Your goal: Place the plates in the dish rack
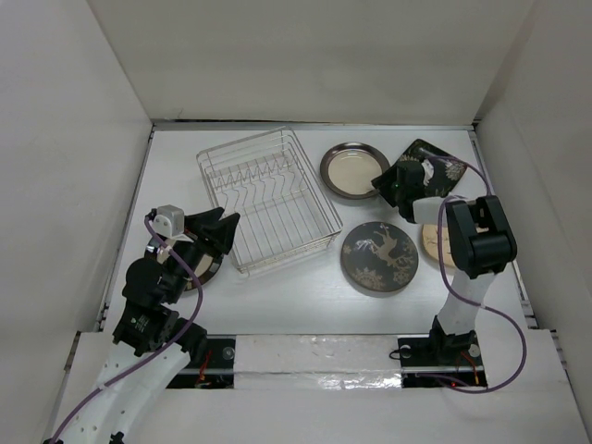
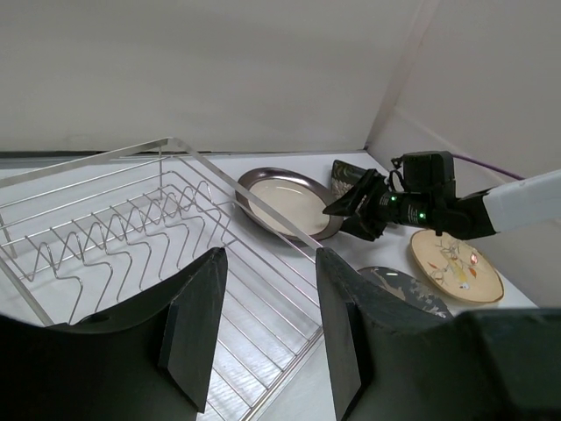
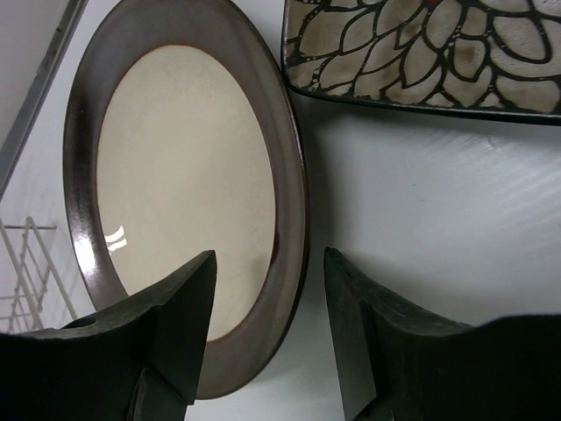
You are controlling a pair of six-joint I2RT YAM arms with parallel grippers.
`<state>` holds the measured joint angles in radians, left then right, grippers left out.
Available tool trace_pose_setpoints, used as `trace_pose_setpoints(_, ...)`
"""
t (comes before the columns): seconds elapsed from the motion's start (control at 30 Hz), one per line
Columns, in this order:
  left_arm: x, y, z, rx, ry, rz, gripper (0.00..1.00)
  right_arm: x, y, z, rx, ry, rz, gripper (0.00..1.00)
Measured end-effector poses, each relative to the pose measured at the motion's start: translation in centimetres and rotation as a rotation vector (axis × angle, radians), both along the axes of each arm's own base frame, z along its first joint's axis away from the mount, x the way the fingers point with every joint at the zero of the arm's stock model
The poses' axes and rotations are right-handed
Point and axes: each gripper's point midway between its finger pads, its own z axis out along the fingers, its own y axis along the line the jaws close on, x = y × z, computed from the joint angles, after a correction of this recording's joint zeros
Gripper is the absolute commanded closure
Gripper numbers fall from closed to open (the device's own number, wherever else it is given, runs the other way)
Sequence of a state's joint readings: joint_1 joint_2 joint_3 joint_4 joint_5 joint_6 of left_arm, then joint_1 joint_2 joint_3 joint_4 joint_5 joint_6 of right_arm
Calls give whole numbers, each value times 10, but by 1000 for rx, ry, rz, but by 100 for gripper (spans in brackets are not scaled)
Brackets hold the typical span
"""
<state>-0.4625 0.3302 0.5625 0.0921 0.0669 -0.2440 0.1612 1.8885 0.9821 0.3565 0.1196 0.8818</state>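
While the dark-rimmed plate (image 1: 354, 171) lies flat on the tabletop (image 1: 296, 301) just right of the dish rack (image 1: 268, 199), the right end effector (image 1: 393, 185), farther back than the left end effector (image 1: 218, 224), hangs open and empty above that plate's right rim.

Dish rack (image 1: 268, 199): silver wire, empty, set askew left of centre.
Dark-rimmed plate (image 1: 354, 170): tan centre, flat, just right of the rack.
Grey floral plate (image 1: 379, 256): flat, nearer.
Square flowered plate (image 1: 430, 165): far right, partly hidden.
Tan plate (image 2: 456, 267): flat, right.
Fifth plate (image 1: 213, 265): left of the rack, mostly covered.
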Motion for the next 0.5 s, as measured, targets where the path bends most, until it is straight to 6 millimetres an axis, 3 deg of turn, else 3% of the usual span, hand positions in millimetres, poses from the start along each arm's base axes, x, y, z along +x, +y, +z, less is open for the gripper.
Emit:
trace_pose_setpoints(0.17,0,0,0,1,-1,-2,58,5,4,-7,56,-1,16,48)
trace_pose_setpoints(0.27,0,-1,0,2,1,-4,57,6,4,-10,77,4,20,61)
trace_pose_setpoints(0.3,0,-1,-1,2,1,-4,57,7,4,-10,85,4,18,71)
trace_pose_setpoints(0.37,0,-1,0,2,1,-4,57,9,5,-9,102,1,24,78)
trace_pose_setpoints(0.43,0,-1,-1,3,3,-4,57,11,5,-10,125,-2,18,95)
trace_pose_setpoints(0.5,1,-1,-1,3,4,-4,56,16,4,-4,150,-26,16,100)
